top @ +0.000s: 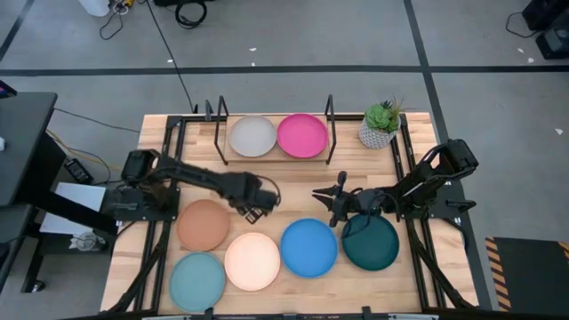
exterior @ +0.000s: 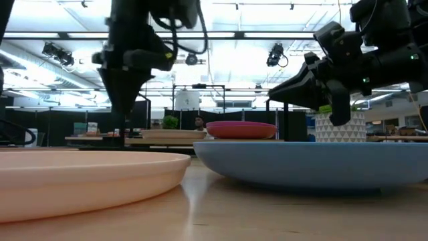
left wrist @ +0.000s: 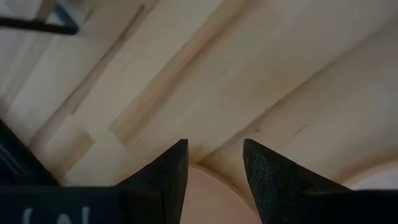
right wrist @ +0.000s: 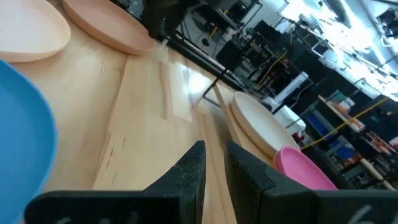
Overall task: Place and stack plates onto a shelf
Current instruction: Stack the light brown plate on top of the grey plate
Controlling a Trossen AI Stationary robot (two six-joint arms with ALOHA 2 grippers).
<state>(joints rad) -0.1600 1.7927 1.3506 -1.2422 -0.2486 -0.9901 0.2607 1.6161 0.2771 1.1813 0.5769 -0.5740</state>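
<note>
The shelf (top: 276,156) stands at the table's far edge, with the grey plate (top: 253,136) and the magenta plate (top: 302,135) lying side by side on its board. Five plates lie flat on the table: terracotta (top: 204,224), cream (top: 252,260), blue (top: 309,247), dark teal (top: 371,242) and light teal (top: 197,281). My left gripper (top: 253,207) hangs open, pointing down, just beyond the terracotta plate's far right rim (left wrist: 211,193). My right gripper (top: 322,201) is open and empty, above the table between the blue plate and the shelf, pointing left.
A small potted plant (top: 380,124) in a white pot stands at the shelf's right end. The black wire end frames (top: 331,116) rise at both ends of the shelf. Bare wood (top: 293,191) lies between the shelf and the plates, between the two grippers.
</note>
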